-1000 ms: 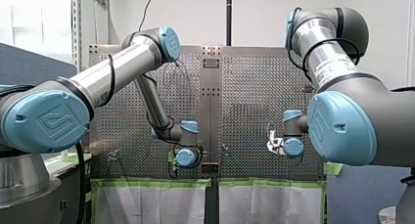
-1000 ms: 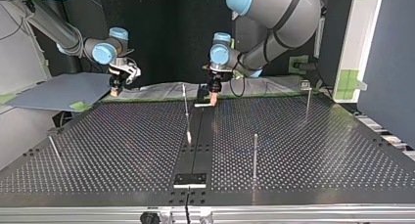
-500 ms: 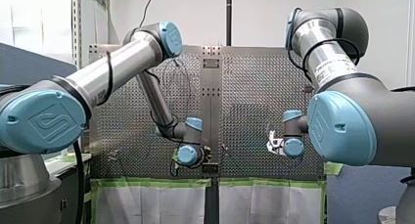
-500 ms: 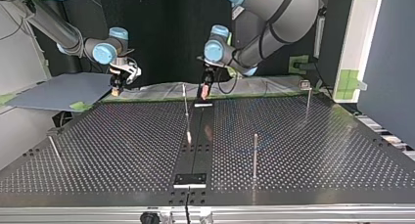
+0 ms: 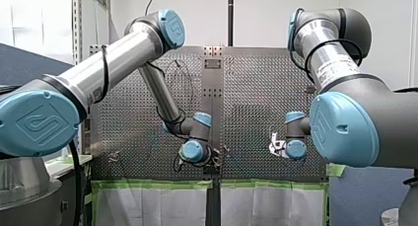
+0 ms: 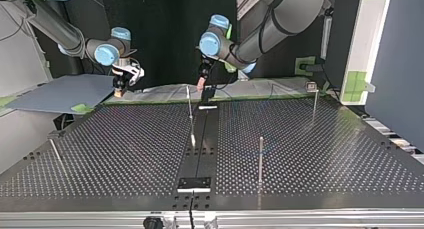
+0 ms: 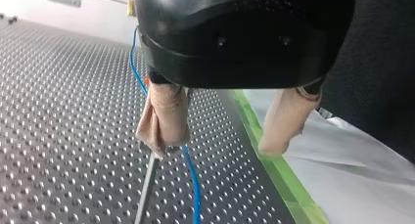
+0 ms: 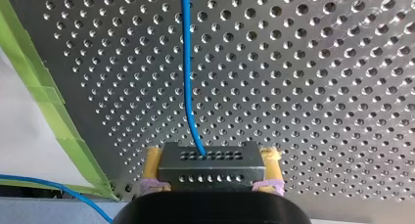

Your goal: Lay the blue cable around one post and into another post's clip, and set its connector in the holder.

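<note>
In the left wrist view my left gripper (image 7: 215, 148) stands open, its beige pads (image 7: 164, 119) apart and holding nothing. The blue cable (image 7: 192, 177) runs down past one pad, next to a thin metal post (image 7: 147, 190). In the right wrist view my right gripper (image 8: 210, 158) is shut on the metal connector (image 8: 210, 169), with yellow pads on both sides. The blue cable (image 8: 187, 72) leads out of the connector over the perforated table. In the top view my left gripper (image 6: 201, 82) hangs above the table's far edge, and my right gripper (image 6: 119, 87) hovers at the far left.
Several thin posts stand on the table: one near the middle (image 6: 190, 114), one nearer the camera (image 6: 260, 159), one at the far right (image 6: 314, 105) and one at the left (image 6: 55, 151). A dark holder plate (image 6: 195, 183) sits at the near edge. Green tape (image 7: 274, 170) lines the far edge.
My left gripper has opened its fingers, risen off the table and swung toward the top view's left. My right arm has kept still with the connector.
</note>
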Controlling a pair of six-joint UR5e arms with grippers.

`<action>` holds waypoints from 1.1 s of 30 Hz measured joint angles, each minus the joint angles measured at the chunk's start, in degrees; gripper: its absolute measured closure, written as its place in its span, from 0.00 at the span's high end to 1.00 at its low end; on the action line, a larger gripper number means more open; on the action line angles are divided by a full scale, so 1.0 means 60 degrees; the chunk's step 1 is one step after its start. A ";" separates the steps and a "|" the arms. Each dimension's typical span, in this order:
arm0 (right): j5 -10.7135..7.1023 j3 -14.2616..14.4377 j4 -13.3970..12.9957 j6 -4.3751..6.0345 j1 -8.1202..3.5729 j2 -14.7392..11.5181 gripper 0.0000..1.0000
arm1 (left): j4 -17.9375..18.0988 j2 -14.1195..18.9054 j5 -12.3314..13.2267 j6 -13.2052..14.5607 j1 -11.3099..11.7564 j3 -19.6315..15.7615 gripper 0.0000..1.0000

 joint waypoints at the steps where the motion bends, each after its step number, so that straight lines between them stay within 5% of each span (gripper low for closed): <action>1: -0.0002 -0.0001 0.0004 0.0003 -0.0005 0.0000 0.00 | 0.0008 0.0037 -0.0020 0.0080 -0.0032 0.0000 1.00; 9: -0.0069 0.0001 0.0016 0.0041 -0.0035 0.0015 0.00 | 0.0069 0.0439 -0.0138 0.0228 -0.0186 -0.0003 1.00; 33: -0.0191 -0.0001 0.0054 0.0071 -0.0075 0.0046 0.00 | 0.0051 0.0485 -0.0316 -0.0121 -0.0165 -0.0002 1.00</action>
